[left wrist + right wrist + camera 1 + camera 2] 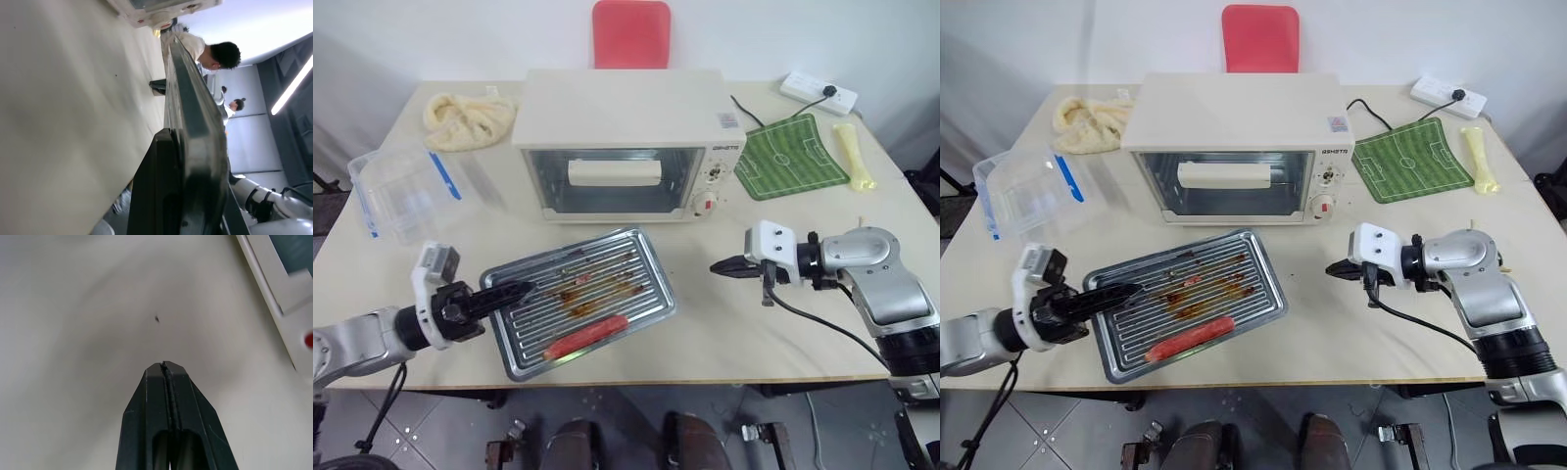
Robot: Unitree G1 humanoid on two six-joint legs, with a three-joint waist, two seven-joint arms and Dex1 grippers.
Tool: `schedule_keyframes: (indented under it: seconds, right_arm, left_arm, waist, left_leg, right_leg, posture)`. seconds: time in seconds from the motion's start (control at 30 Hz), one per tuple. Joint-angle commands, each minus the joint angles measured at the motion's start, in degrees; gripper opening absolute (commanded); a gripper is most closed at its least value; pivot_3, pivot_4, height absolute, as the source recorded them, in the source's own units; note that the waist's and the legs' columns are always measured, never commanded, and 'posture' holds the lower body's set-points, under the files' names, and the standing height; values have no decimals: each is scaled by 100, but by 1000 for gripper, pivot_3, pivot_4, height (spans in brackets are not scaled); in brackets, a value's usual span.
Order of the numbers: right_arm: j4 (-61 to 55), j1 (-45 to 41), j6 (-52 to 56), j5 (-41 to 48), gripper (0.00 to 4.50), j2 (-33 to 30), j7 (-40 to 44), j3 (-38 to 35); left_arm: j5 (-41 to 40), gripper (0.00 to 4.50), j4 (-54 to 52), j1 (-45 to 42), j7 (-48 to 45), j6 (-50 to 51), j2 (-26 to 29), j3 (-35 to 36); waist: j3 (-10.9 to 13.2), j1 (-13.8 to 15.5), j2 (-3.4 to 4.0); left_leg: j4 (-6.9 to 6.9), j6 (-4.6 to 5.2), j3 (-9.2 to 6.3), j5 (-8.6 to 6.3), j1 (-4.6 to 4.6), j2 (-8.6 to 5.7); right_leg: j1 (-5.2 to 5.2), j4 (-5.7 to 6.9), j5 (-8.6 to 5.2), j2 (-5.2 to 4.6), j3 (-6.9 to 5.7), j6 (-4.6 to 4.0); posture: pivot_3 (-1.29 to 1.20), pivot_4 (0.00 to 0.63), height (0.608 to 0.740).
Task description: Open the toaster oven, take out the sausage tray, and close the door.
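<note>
The left arm reached in low from the near left corner of the bench, its forearm nearly level and aimed toward the toaster oven. The right arm came in from the right, bent at the elbow, its wrist turned inward toward the oven's front.

There was one toaster oven, one sausage tray carrying one red sausage, one clear plastic box with blue clips, one yellowish cloth, one green football-pitch mat, one white power strip and one red chair behind the oven.

The left end effector was clamped on the left rim of the sausage tray, which was held up above the bench just in front of the oven, tilted askew. The right end effector had its fingers pressed together, holding nothing, hovering above bare bench in front of the oven's control panel. The door stood shut, its cream handle across the glass.
</note>
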Motion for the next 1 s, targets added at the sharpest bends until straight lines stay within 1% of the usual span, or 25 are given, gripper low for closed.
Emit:
schedule_keyframes:
  seconds: [0.03,0.1,0.2,0.27,0.3,0.33,0.37,0.43,0.47,0.5,0.67,0.7,0.83,0.97,1.0]
  right_arm:
    - [-477,156,214,209,30,-250,-60,-361]
    - [-581,278,298,198,30,-370,-127,-449]
    - [-740,451,578,305,30,-581,-68,-552]
    - [-886,516,874,415,408,-708,-22,-604]
    - [-937,533,933,450,657,-739,-24,-629]
    - [-1019,561,1043,542,1070,-777,-17,-697]
    - [-1105,599,1129,637,1315,-821,-5,-784]
    - [-1224,673,1265,763,1968,-903,0,-920]
    - [-1239,716,1282,781,2421,-944,-23,-995]
    - [-1241,744,1295,773,2632,-973,-69,-1038]
    - [-1235,853,1236,709,4294,-1008,-274,-1140]
    - [-1251,862,1227,718,4457,-993,-325,-1162]
    - [-1306,896,1232,724,4457,-974,-510,-1224]
    - [-1336,935,1220,744,4457,-998,-560,-1244]
    - [-1338,939,1217,743,4495,-997,-573,-1246]
  left_arm:
    - [-87,0,532,-616,250,264,-215,-482]
    - [-28,0,854,-959,325,416,-372,-758]
    - [338,0,1319,-1429,244,675,-651,-1071]
    - [686,0,1561,-1697,127,864,-842,-1185]
    - [834,0,1644,-1787,70,945,-910,-1201]
    - [1048,0,1719,-1885,-28,1043,-987,-1229]
    - [1298,0,1812,-1986,-137,1113,-1066,-1259]
    - [1792,0,1938,-2147,-376,1190,-1190,-1278]
    - [2092,0,2040,-2249,-465,1112,-1271,-1280]
    - [2338,0,2153,-2347,-569,1102,-1328,-1265]
    - [3622,0,2666,-2858,-1506,1126,-1534,-1391]
    - [3892,0,2761,-2943,-1722,1082,-1577,-1454]
    - [4874,0,3012,-3301,-2472,914,-1713,-1839]
    - [5600,0,3208,-3492,-3033,803,-1780,-2061]
    - [5734,201,3243,-3521,-3182,796,-1788,-2095]
  waist:
    - [1,9,-2]
    - [1,7,-3]
    - [2,20,-4]
    - [2,26,-4]
    - [2,26,-5]
    - [3,25,-5]
    - [3,25,-5]
    - [3,30,-5]
    - [3,30,-5]
    - [3,48,-6]
    - [4,88,-9]
    - [4,98,-8]
    - [4,183,-8]
    - [4,188,-8]
    - [4,187,-8]
  left_leg:
    - [2,-1,-3,0,0,1]
    - [7,-1,-10,0,0,-1]
    - [13,-1,-8,0,1,-4]
    - [20,-1,-6,0,0,-5]
    - [21,-1,-6,1,0,-5]
    - [21,-1,-6,1,1,-5]
    - [22,-1,-5,1,0,-5]
    - [21,-1,-3,1,0,-6]
    - [22,-1,2,1,0,-6]
    - [22,-1,4,1,0,-6]
    - [26,-2,46,4,1,-7]
    - [26,-2,50,5,2,-7]
    - [29,1,59,9,6,-8]
    - [33,6,58,16,7,-10]
    - [33,6,58,18,8,-10]
  right_leg:
    - [0,4,0,1,-1,0]
    - [0,19,3,1,-2,5]
    - [1,22,3,1,-1,6]
    - [3,22,3,1,1,6]
    - [3,23,3,1,0,6]
    - [4,23,3,2,1,6]
    - [4,23,3,2,0,6]
    - [3,24,3,3,0,6]
    - [3,23,3,3,0,6]
    - [3,24,3,3,0,6]
    - [7,19,3,4,-1,7]
    - [7,20,3,4,2,7]
    - [7,20,3,4,10,6]
    - [15,16,3,3,13,6]
    - [15,18,3,3,14,6]
  posture:
    - [0,150,740]
    - [0,150,740]
    - [0,150,740]
    - [0,150,740]
    - [0,150,740]
    - [0,150,740]
    - [0,150,740]
    - [0,150,740]
    - [0,150,740]
    - [0,150,740]
    - [0,150,740]
    - [0,150,740]
    - [0,150,740]
    - [0,150,740]
    - [0,150,740]
